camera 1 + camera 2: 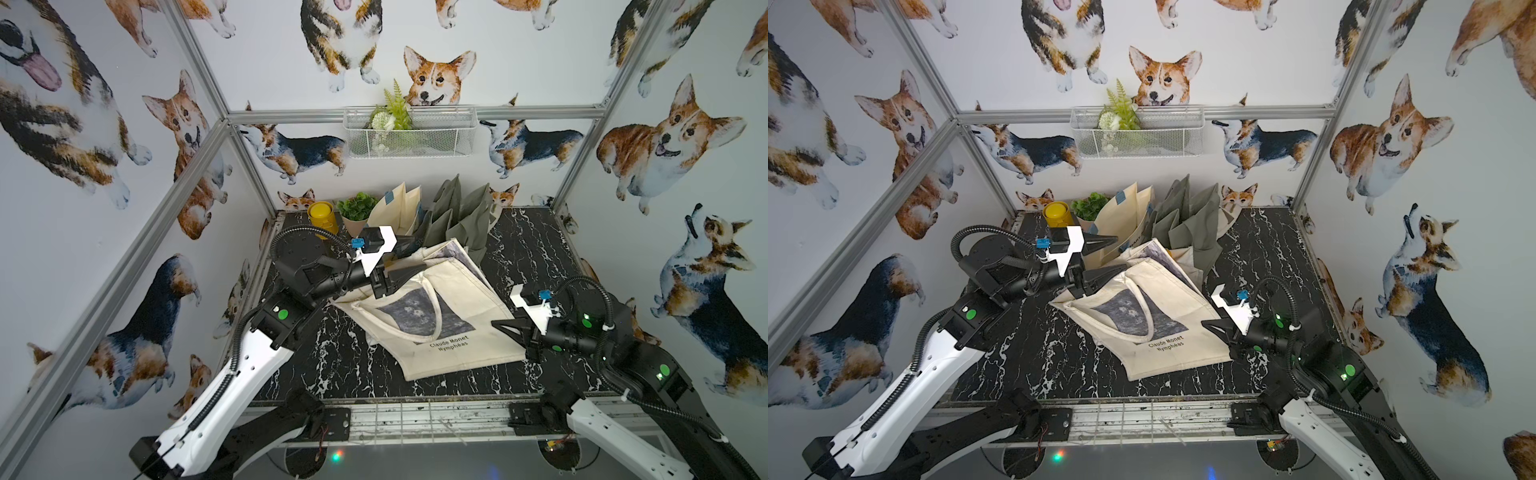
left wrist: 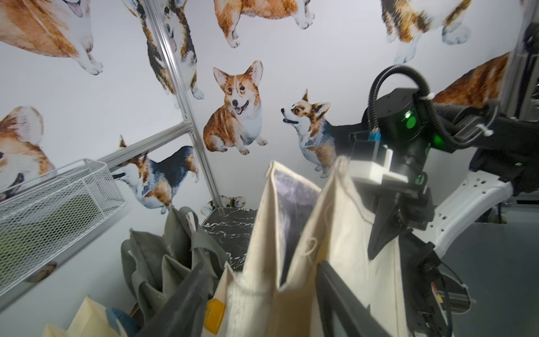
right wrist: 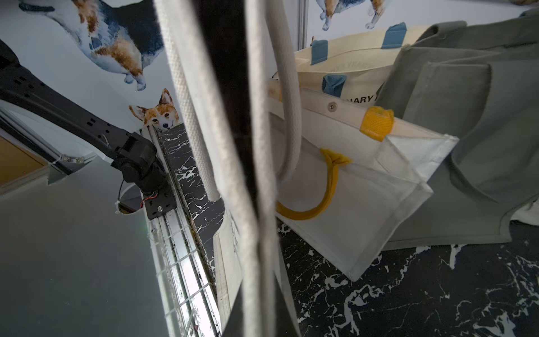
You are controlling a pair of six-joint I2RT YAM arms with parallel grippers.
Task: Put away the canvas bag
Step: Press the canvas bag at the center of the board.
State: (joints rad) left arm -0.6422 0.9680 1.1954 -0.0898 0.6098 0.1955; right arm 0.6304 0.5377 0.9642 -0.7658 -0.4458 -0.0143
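The table's [image 1: 332, 365] near-left marble lay bare, and so did its far-right corner. The canvas bag [image 1: 457, 299] sprawled across the middle. Along the far edge crowded grey bags [image 1: 469, 216], a cream bag [image 1: 397, 208], a plant [image 1: 357, 208] and a yellow tin [image 1: 320, 216]. Above them a basket [image 1: 449, 141] jutted from the wall.

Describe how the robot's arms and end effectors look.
The left arm and right arm have white lower links and black joints. The left end effector and right end effector each have black tapered fingers behind a white camera bracket with a blue connector. Black ribbed hoses loop over the wrists; green round markers dot the joints.
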